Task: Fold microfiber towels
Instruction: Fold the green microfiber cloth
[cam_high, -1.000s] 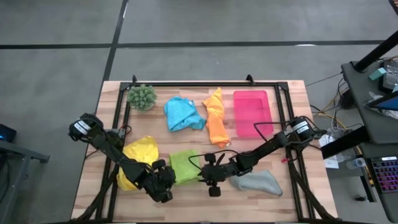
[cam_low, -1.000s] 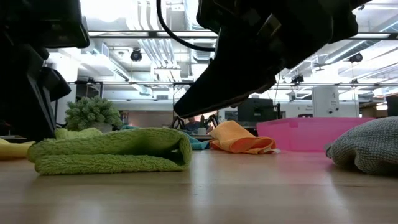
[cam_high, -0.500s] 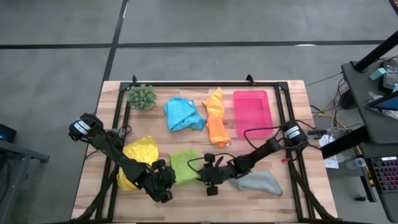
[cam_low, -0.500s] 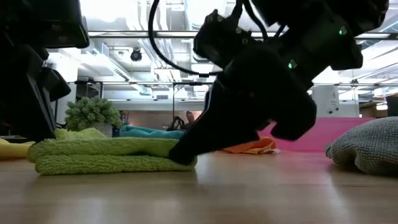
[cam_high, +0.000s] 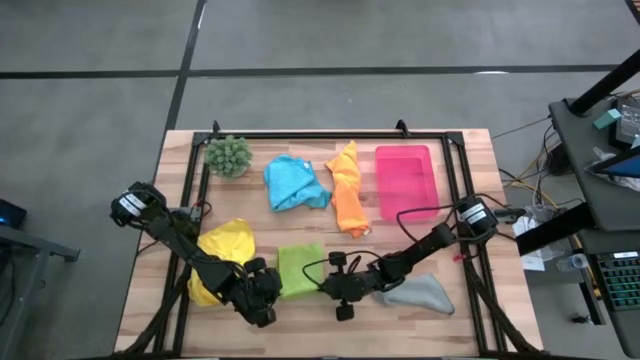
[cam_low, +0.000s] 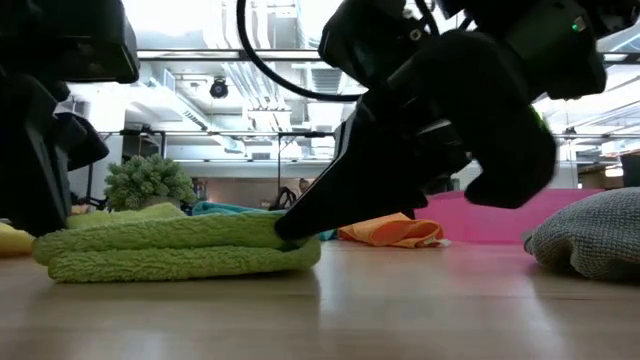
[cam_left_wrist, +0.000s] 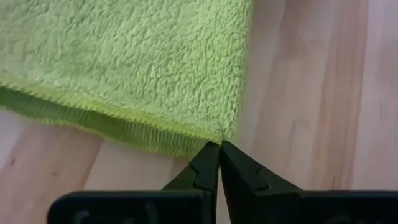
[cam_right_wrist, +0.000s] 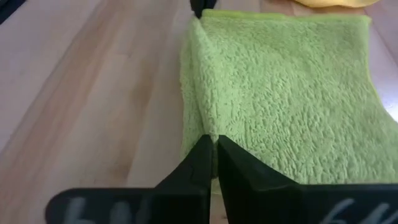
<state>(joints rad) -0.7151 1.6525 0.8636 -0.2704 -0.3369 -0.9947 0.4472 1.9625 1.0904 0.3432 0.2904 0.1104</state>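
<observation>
High view: lime green towel (cam_high: 300, 270) lying folded at lower centre of the frame, on the wooden table (cam_high: 470, 160), flanked by the left gripper (cam_high: 262, 296) at its lower-left corner and the right gripper (cam_high: 338, 290) at its right edge. Wrist views: left fingers pressed together at a hemmed corner, whether pinching fabric or merely touching it not clear; right fingers likewise together at the folded edge, grip on the cloth uncertain. Low view: two plush layers stacked, fold rounded, right gripper's tip touching the upper layer.

Likely light, limp and grippy rather than slick; no stiffness to hold a crease, so best taken by corners or the hemmed edge, both layers pinched at once. Roughly rectangular from above, long axis running towards the frame's top, slightly tilted.

Elsewhere: yellow towel (cam_high: 226, 248) crumpled just left, grey towel (cam_high: 418, 292) bunched at lower right, blue towel (cam_high: 290, 183) and orange towel (cam_high: 347, 192) heaped at upper centre beside the pink tray (cam_high: 404, 182); spiky green plant (cam_high: 228, 154) at upper left.
</observation>
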